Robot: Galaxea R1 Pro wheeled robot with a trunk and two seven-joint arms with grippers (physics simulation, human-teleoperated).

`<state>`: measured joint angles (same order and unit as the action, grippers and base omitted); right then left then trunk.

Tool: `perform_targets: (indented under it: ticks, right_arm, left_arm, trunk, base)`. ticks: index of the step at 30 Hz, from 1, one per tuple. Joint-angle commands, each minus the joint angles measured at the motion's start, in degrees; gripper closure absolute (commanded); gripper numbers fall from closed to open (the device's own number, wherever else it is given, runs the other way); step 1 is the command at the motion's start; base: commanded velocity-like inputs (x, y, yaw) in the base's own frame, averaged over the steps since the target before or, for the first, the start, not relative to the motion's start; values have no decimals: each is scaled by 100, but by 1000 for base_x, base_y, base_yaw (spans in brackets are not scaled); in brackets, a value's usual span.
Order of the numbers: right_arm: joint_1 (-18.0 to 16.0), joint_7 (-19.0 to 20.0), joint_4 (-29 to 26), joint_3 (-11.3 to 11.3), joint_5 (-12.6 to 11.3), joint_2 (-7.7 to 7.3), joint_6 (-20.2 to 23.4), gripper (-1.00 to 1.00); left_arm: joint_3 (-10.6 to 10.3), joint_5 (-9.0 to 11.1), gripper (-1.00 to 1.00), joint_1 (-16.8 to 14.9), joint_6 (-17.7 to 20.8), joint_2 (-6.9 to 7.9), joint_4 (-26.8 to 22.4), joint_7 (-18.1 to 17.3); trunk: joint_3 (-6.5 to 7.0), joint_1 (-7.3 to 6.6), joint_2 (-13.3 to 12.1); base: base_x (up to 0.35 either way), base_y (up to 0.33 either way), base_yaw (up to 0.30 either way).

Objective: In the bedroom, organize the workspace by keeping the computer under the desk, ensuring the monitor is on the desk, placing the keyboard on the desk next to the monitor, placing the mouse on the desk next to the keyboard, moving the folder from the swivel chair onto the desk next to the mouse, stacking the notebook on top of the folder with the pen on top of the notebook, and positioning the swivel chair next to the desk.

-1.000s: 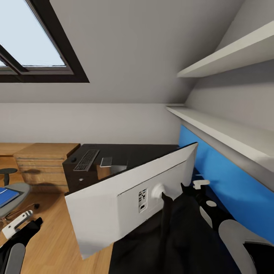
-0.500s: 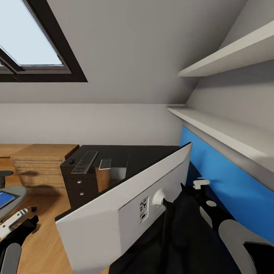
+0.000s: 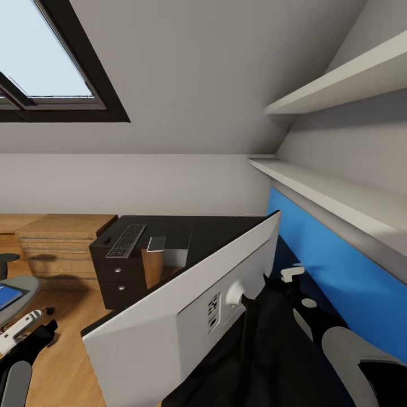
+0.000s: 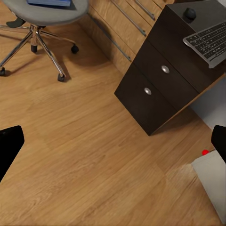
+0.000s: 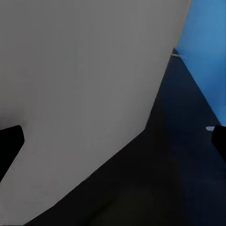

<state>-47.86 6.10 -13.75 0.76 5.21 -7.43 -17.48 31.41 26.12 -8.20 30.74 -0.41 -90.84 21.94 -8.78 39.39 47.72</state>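
Two black fingertips point(image 4: 10, 148) of the left gripper point(image 4: 113, 150) stand wide apart over bare plank floor point(image 4: 84, 155), holding nothing; in the head view that gripper point(image 3: 25, 333) hangs low beside the chair point(image 3: 17, 288). The right gripper's point(image 5: 113, 141) tips are likewise spread, one at each edge of its wrist view, with the monitor's point(image 3: 186, 305) white back close before them and dark desk point(image 3: 226, 232) below; they do not visibly touch it. The monitor tilts steeply, its stand dark behind it. On the desk's far end lie the keyboard point(image 3: 127, 239), the mouse point(image 3: 105, 238) at the corner beside it, and the notebook point(image 3: 156, 243). The drawer unit point(image 4: 160, 84) is shut, two knobs showing. The folder point(image 4: 49, 2) lies on the chair seat. A red light glows on a pale box point(image 4: 212, 183) by the desk, likely the computer.
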Motion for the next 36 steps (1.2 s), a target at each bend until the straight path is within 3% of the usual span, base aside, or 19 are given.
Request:
perform_targets:
  ticks: [1, 18, 27, 36]
  right_arm:
    - [-5, -4, 5, 10, 76, 6, -19, -100]
    - [4, -3, 30, 39, 182, 74, -19, -100]
    - [5, 104, 39, 257, 192, 158, -19, -100]
    - [5, 195, 39, 279, 195, 161, -19, -100]
  left_arm:
    - [6, 60, -100, -6, 20, -3, -8, 39]
    - [6, 60, -100, -6, 20, -3, -12, 39]
    - [-6, 60, -100, -6, 26, -3, -7, 39]
    - [-24, 60, -100, -6, 28, -11, -4, 40]
  trunk:
    - [-9, 1, 7]
    - [-9, 1, 7]
    - [-9, 1, 7]
    - [-9, 1, 7]
  base:
    - [0, 0, 0]
    - [0, 0, 0]
    - [0, 0, 0]
    - [0, 0, 0]
